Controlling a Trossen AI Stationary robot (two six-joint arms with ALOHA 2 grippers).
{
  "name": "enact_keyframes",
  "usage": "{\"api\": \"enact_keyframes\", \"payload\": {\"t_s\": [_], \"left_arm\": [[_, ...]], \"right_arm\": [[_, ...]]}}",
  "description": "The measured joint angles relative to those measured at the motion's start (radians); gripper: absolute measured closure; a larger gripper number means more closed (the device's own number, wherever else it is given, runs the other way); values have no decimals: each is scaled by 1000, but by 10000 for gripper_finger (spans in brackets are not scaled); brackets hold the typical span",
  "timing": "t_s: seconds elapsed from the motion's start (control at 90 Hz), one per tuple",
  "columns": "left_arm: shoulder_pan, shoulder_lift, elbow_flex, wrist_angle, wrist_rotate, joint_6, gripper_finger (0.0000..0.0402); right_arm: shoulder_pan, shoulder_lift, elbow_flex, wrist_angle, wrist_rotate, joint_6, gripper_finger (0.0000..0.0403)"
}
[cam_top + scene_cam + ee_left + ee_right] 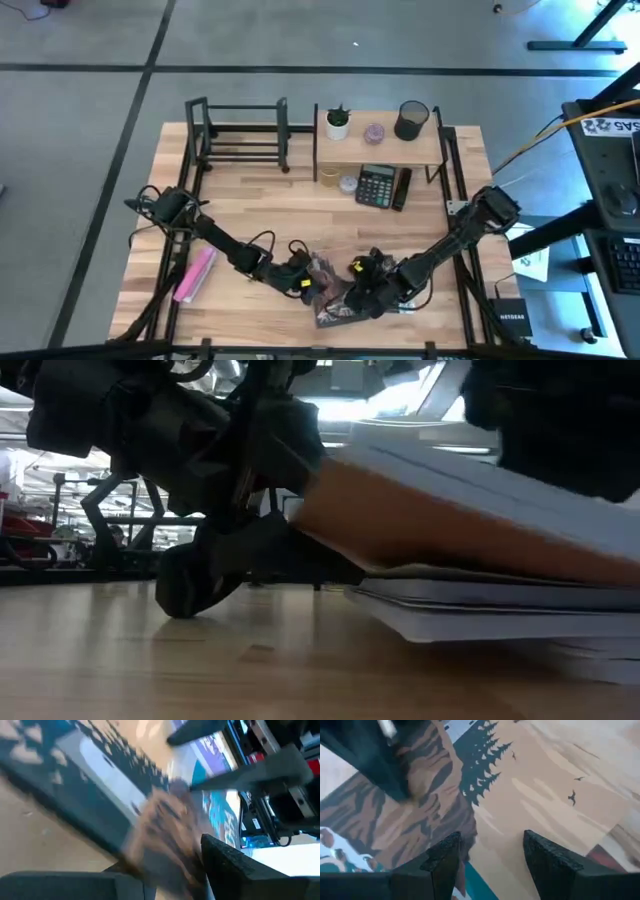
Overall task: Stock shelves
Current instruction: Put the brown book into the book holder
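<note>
- Both arms meet at the book tilted up off the books beneath it, near the front edge of the bench, its cover printed with trees and birds.
- Left end effector sits at the book's left edge; whether its fingers are apart or together, I cannot tell.
- Right end effector hovers over the cover, fingers apart, nothing between them.
- Far behind the book: the wooden shelf, with a calculator at its foot.
- The black rack stands just left of that shelf.
- A pink box lies left of the book.
</note>
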Motion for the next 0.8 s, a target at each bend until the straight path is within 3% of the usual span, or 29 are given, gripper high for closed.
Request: {"api": "enact_keyframes", "payload": {"t_s": [0.178, 0.367, 0.489, 0.6, 0.8], "left_arm": [[-10, -8, 0, -3, -19, 3, 292], [-21, -62, -4, -56, -41, 55, 378], [-25, -180, -5, -204, -82, 102, 393], [-42, -340, -4, -421, -198, 128, 397], [-131, -641, 8, -702, -526, 161, 399]], "right_arm": [[3, 6, 34, -39, 30, -47, 205], [32, 9, 85, -149, 70, -55, 205], [62, 7, 123, -182, 132, -64, 205], [88, 8, 144, -190, 172, -81, 205], [114, 8, 170, -180, 221, -109, 205]]}}
